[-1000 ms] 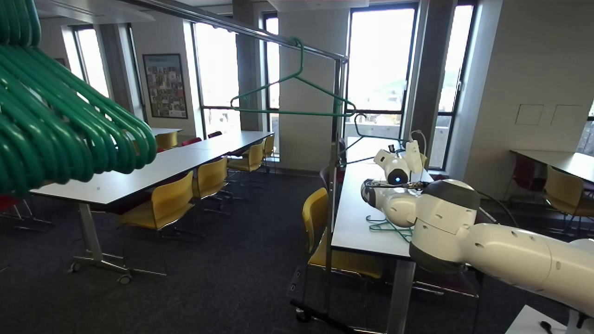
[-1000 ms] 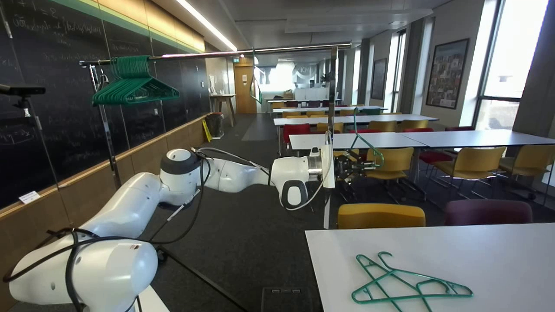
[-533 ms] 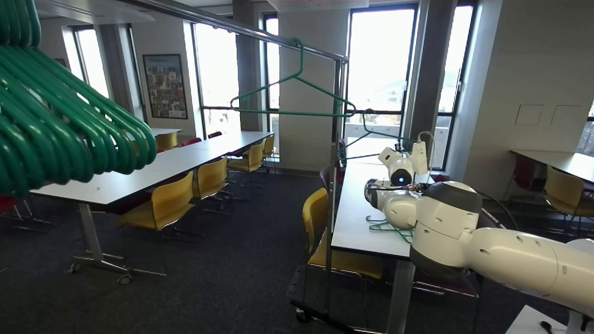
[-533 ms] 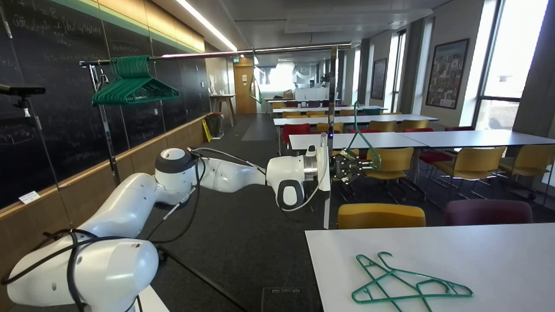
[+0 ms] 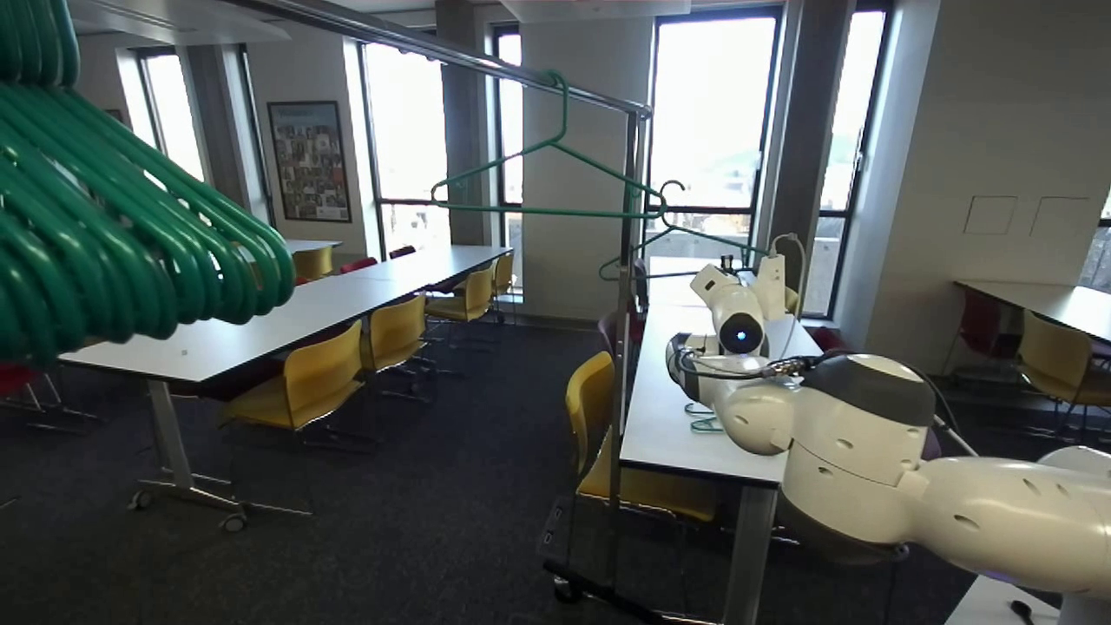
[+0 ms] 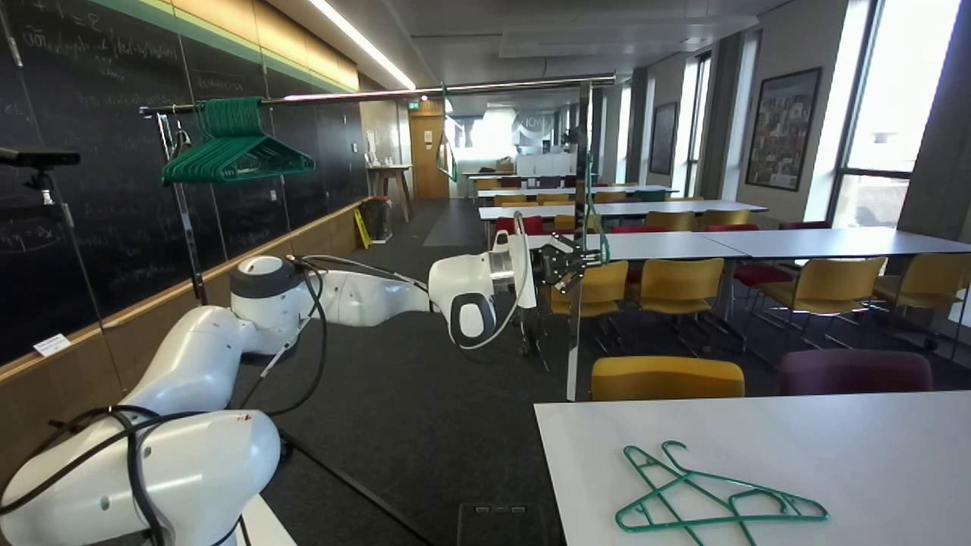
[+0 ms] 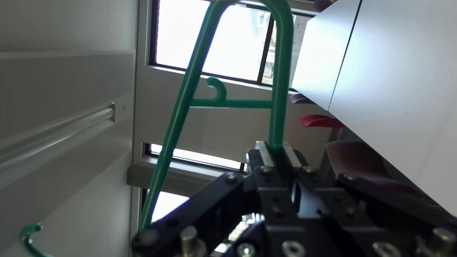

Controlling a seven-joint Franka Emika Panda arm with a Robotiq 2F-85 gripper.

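Observation:
My gripper (image 7: pixel 277 151) is shut on the lower bar of a green plastic hanger (image 7: pixel 281 71) in the wrist view. The hanger's rounded end lies beyond the fingertips, and a green hook end (image 7: pixel 30 235) shows at lower left. In an exterior view, the gripper (image 6: pixel 592 258) holds the hanger (image 6: pixel 592 205) roughly upright, nearly edge-on, hook up, overlapping the rack's post. In an exterior view, the hanger (image 5: pixel 707 237) shows broadside, left of the wrist, which hides the fingers. A single green hanger (image 5: pixel 555 211) hangs on the metal rail (image 5: pixel 599 100); it also shows edge-on (image 6: pixel 447 152).
A bunch of green hangers (image 6: pixel 235 159) hangs at the rail's far end, close to the camera in an exterior view (image 5: pixel 130 234). The rack's post (image 6: pixel 580 334) stands by the gripper. Green hangers (image 6: pixel 758 519) lie on a white table (image 6: pixel 872 455) with chairs behind.
The arm has drawn back and up with the hanger. The hanger rose toward rail height, came nearer the post, and turned more edge-on in an exterior view. The grip looks unchanged.

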